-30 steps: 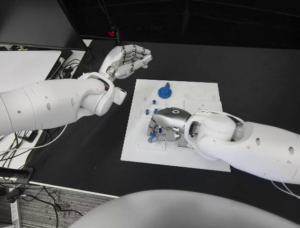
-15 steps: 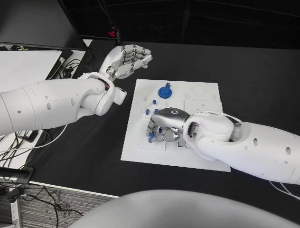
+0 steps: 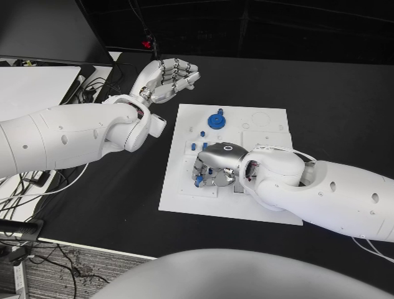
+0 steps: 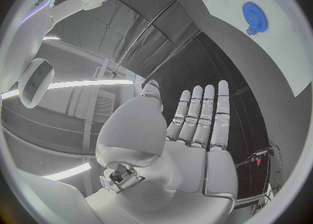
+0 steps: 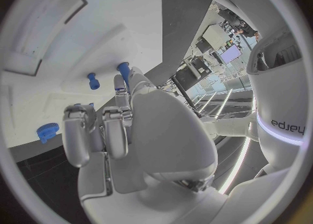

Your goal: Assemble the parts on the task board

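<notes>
Your task board (image 3: pixel 260 205) lies flat at the middle of the black table (image 3: pixel 350 99) — a white rectangular plate, matte, its long axis running from about 12 to 6 o'clock in the head view. Shallow recesses and raised square outlines mark its surface.

At the board's 12 o'clock end you have a blue gear (image 3: pixel 217 119), a toothed disc lying flat; the left wrist view catches it too (image 4: pixel 254 13), with a small blue piece just beside it. Below the gear, small blue pegs (image 3: pixel 203 134) stand on the board's left half. In the right wrist view two of them show as short round pins (image 5: pixel 93 81), upright on the white surface.

Your right hand (image 3: pixel 217 163) sits over the board's middle, silver back upward, fingers curled down toward the plate. A blue part (image 3: pixel 199 179) shows at its fingertips at about 7 o'clock — whether it is pinched or merely touched you cannot tell, since the hand itself covers that spot.

Your left hand (image 3: pixel 168 78) hangs above the bare table at 11 o'clock from the board, well apart from it. It holds nothing; the left wrist view shows its fingers (image 4: pixel 203 117) straight and side by side.

A white side surface (image 3: pixel 22 90) lies at 9 o'clock.
</notes>
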